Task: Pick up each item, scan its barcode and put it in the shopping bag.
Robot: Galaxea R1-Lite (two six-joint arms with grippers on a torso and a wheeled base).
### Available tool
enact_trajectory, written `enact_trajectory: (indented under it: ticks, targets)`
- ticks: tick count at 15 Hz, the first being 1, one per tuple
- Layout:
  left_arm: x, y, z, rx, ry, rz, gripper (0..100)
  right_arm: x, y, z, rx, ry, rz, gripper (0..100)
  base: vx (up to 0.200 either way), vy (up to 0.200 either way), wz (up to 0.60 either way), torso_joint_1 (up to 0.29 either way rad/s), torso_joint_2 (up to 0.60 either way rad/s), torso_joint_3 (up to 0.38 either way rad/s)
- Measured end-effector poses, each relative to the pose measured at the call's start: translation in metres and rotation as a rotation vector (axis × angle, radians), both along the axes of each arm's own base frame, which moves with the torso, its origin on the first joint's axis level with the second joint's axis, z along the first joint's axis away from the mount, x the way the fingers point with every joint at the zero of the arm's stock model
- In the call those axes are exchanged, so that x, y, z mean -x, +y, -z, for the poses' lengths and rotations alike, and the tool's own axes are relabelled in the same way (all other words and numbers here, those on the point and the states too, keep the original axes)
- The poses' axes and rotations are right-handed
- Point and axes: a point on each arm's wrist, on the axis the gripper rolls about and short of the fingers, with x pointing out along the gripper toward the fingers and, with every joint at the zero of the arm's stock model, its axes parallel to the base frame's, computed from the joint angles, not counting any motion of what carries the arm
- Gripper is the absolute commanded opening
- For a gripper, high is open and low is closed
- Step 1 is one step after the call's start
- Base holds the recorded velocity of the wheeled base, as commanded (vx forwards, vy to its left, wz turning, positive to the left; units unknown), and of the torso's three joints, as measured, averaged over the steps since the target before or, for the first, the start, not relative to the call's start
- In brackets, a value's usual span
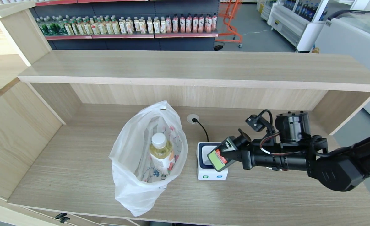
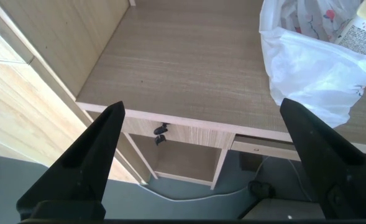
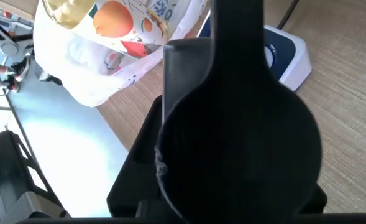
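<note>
- Head view: my right claw [image 1: 230,151] is clenched on a small pack [image 1: 217,159] and holds it just above the scanner [image 1: 212,173], green face tilted up.
- I cannot tell whether a barcode faces the scanner's window.
- The bag [image 1: 131,188] stands open on the counter [image 1: 78,175], just beside the scanner on its left.
- One bottle [image 1: 160,150] is upright inside the bag, so I judge that item done.
- By my reckoning the pack is at its scan step. Carrying it across and dropping it in the bag is left.
- Left wrist view: my left claw [image 2: 201,162] is released and empty, fingers spread wide.
- It hangs just off the counter's front edge, near the bag, and I judge it has no part in this step.
- Right wrist view: the pack shows as a dark slab gripped in the claw. The scanner lies right behind it and the bag's mouth is close by, so I expect a short carry.
</note>
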Motion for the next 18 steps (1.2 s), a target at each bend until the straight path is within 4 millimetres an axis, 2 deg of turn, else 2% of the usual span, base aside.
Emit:
enact_trajectory:
  ticks: [6,12,14,18]
  targets:
    - [0.000,0.000,0.000,0.000,0.000,0.000,100,-0.016,0.012,0.006,0.001,-0.012,-0.001,0,0.000,0.000,0.00,0.000,0.00,0.000]
    - [0.000,0.000,0.000,0.000,0.000,0.000,100,-0.019,0.014,0.007,0.007,-0.018,0.021,0,0.000,0.000,0.00,0.000,0.00,0.000]
    - [0.000,0.000,0.000,0.000,0.000,0.000,100,-0.015,0.012,-0.006,-0.024,-0.023,0.037,0,0.000,0.000,0.00,0.000,0.00,0.000]
    - [0.000,0.000,0.000,0.000,0.000,0.000,100,0.013,0.006,-0.064,-0.128,-0.142,0.038,0,0.000,0.000,0.00,0.000,0.00,0.000]
